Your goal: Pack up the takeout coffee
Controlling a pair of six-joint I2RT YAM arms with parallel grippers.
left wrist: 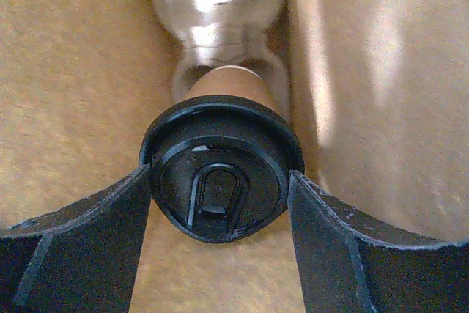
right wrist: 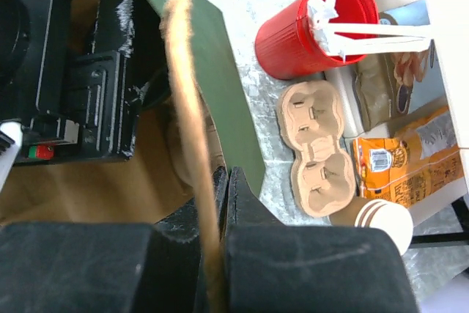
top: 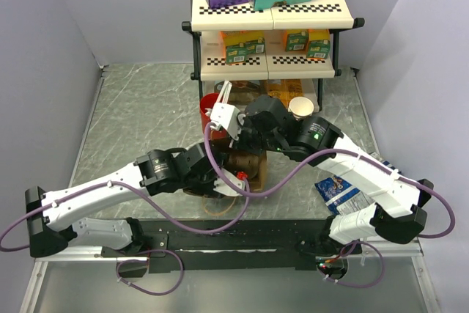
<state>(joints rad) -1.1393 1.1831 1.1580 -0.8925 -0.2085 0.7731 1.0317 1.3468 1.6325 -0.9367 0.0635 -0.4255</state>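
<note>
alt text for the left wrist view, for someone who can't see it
A takeout coffee, a brown paper cup with its black lid toward the camera, is clamped between the two black fingers of the left gripper. Tan paper bag walls surround it.

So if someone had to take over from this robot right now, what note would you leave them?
Grippers: the left gripper is closed on the takeout coffee, down inside the paper bag. The right gripper is shut on the bag's edge, holding it open.
Done: the cup is in the bag.
Left: let go of the cup, lift the left arm out, release the edge.
Unclear: whether the cup rests on the bag's bottom.
</note>
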